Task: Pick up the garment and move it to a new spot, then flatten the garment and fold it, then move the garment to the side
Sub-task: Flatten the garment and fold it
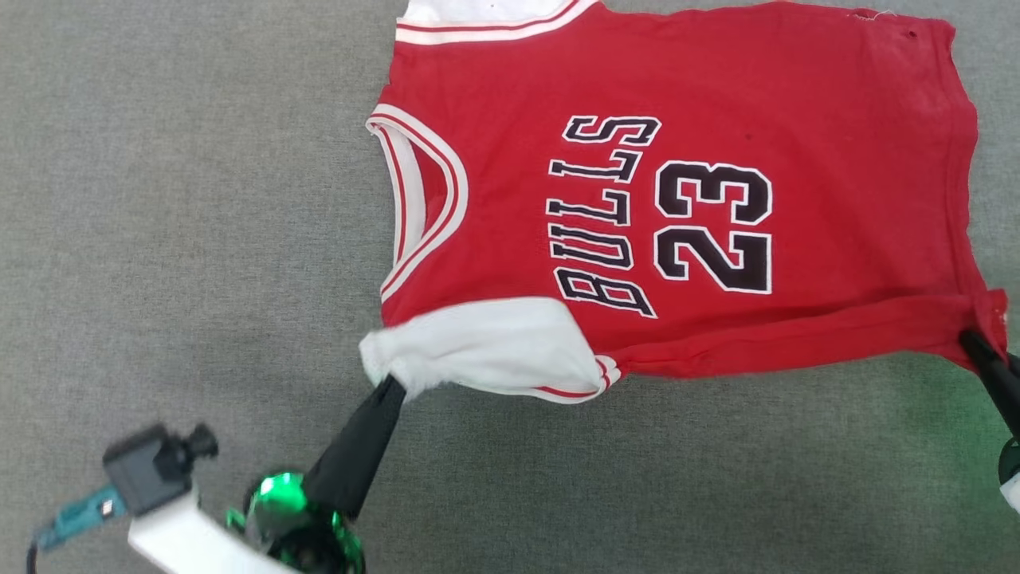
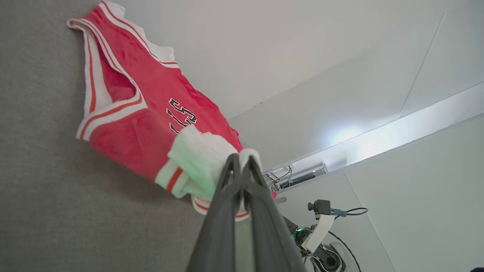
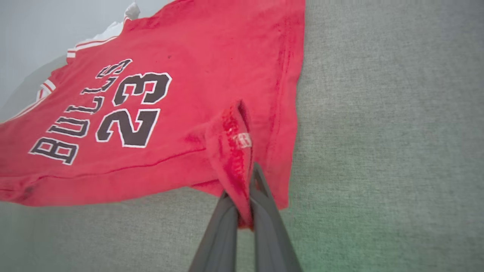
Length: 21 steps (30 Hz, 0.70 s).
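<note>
The garment [image 1: 717, 104] is a red shirt with black lettering, white sleeves and striped trim, spread on a grey surface with its collar toward the left. My left gripper [image 1: 390, 384] is shut on the near white sleeve [image 1: 486, 347], which bunches around the fingertips [image 2: 233, 163]. My right gripper [image 1: 970, 341] is shut on the near hem corner at the right, where red cloth [image 3: 230, 151] is pinched up between the two fingers [image 3: 261, 189]. The near edge of the garment [image 3: 159, 34] between the two grips is rolled and lifted a little.
The grey fabric-covered surface [image 1: 175, 199] stretches wide to the left and along the front. A pale wall [image 2: 340, 68] rises beyond the surface. The right arm with its camera [image 2: 319, 207] appears in the left wrist view.
</note>
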Tool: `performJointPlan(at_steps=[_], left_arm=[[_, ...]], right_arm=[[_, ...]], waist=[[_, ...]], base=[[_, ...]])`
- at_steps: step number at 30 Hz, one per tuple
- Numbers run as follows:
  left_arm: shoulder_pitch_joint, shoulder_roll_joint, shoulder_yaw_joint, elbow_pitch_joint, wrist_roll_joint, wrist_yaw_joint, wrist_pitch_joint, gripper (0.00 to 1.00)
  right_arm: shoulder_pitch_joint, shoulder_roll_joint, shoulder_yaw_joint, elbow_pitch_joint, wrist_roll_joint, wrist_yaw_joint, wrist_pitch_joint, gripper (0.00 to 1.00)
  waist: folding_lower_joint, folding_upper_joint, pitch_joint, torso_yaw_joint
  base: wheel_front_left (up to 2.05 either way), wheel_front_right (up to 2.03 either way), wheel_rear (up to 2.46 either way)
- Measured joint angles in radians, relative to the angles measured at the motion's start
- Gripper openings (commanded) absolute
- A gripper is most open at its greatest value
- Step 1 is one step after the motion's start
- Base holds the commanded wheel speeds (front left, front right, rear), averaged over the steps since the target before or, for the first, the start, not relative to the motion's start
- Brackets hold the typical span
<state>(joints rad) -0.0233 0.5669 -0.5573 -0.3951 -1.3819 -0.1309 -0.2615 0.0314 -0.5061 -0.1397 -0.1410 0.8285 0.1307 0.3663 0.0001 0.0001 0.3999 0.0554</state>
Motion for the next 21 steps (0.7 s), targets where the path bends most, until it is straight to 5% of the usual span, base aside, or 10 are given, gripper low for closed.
performJointPlan(at_steps=[10,21], left_arm=[[-0.348,0.041,-0.041,0.134,-0.101,0.000,0.016,0.00],[-0.606,0.003,-0.062,0.394,-0.174,0.000,0.097,0.00]], right_arm=[[-0.181,0.082,-0.053,0.007,-0.058,0.000,0.092,0.00],[-0.349,0.098,-0.021,0.127,-0.071,0.000,0.050,0.00]], waist=[[0.0000,0.0000,0.044,-0.014],[0.0000,0.0000,0.140,-0.035]], base=[[0.00,0.00,0.00],[0.00,0.00,0.00]])
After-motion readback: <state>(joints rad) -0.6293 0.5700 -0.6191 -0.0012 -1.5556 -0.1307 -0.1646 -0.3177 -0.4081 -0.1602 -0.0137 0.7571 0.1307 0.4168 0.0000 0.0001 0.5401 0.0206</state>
